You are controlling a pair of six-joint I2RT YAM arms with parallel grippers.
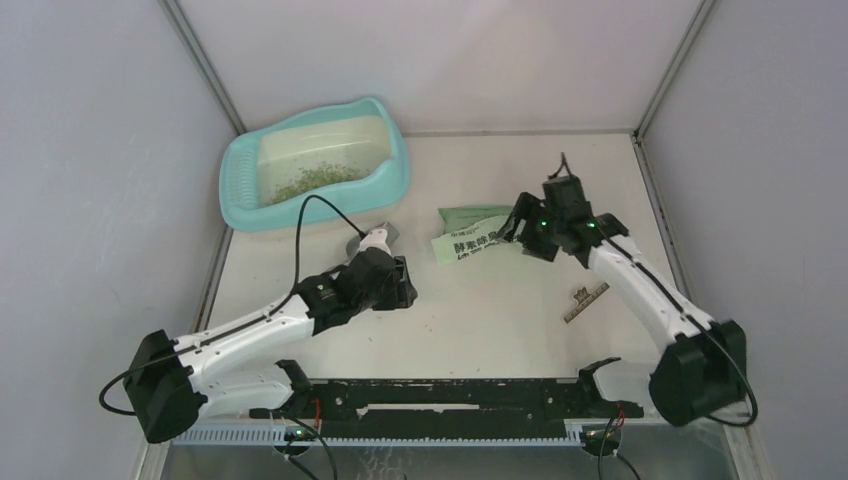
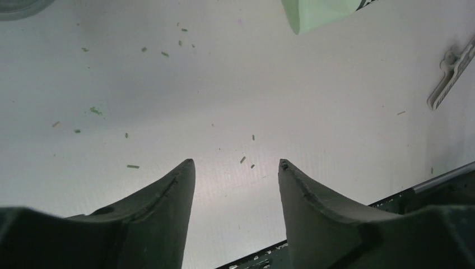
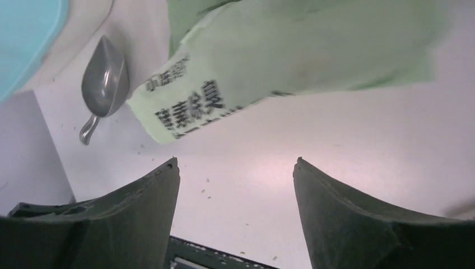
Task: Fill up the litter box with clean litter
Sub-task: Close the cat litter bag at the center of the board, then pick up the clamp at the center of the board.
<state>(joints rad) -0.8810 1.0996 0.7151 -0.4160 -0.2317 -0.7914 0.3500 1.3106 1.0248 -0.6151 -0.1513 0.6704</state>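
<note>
The litter box (image 1: pixel 395 170) is seen at the far left of the table (image 1: pixel 480 320), with litter (image 1: pixel 315 180) spread inside. A green bag (image 1: pixel 468 232) is laid flat mid-table, the right gripper (image 1: pixel 520 235) just beside its right end. A scoop (image 1: pixel 378 237) is seen near the left gripper (image 1: pixel 403 285).

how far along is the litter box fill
Done: some litter lies in the litter box, a thin patch only. In hand: nothing; left gripper and right gripper are open, the bag and scoop lie on the table. Left: clipping the bag shut, plus stray granules.
</note>
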